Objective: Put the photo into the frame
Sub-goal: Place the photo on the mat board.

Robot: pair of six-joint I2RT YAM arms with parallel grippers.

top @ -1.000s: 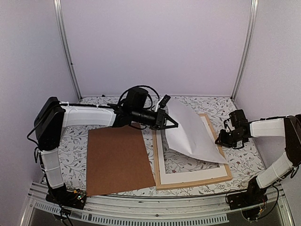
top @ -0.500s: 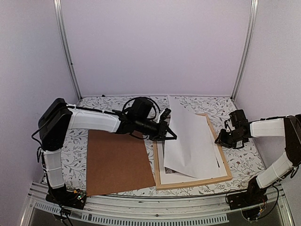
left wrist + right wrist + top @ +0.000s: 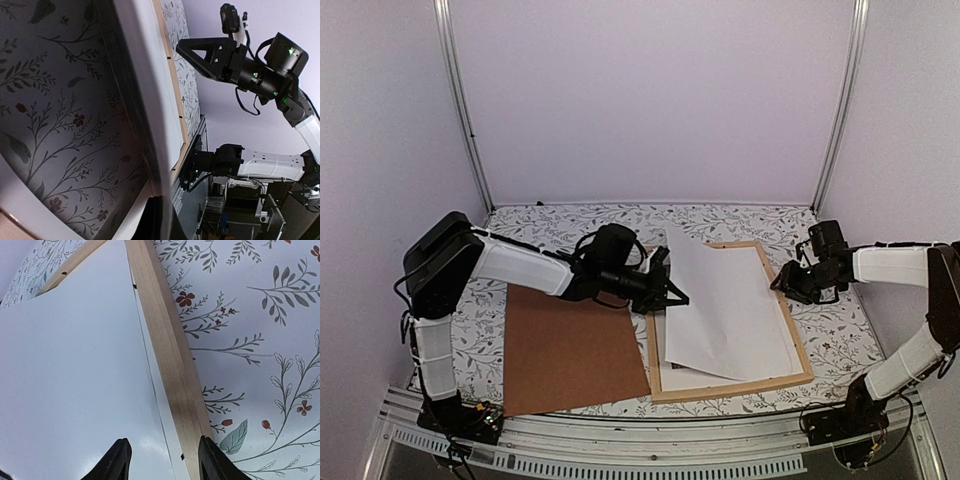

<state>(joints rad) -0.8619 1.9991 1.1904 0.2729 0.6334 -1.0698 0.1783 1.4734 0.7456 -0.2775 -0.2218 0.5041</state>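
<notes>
On the right half of the floral table (image 3: pixel 520 225) lies the frame (image 3: pixel 740 385), flat, with a white mat (image 3: pixel 667 377) showing inside its near-left corner. Across the frame rests the photo (image 3: pixel 725 305), white back up and a little skewed: its far-left corner sticks out past the frame's far bar, while its right edge runs just inside the right bar. The left gripper (image 3: pixel 665 291) reaches in from the left, clamped on the photo's left edge; the left wrist view shows that edge held a bit above the mat, with shadow beneath. The right gripper (image 3: pixel 162 462) hovers low over the frame's right bar, its fingers (image 3: pixel 116 462) spread apart and grasping nothing, one tip above the photo, the other at the bar's outer side. Left of the frame, a brown board (image 3: pixel 570 345) lies flat on the table, just beside the frame's left bar.
</notes>
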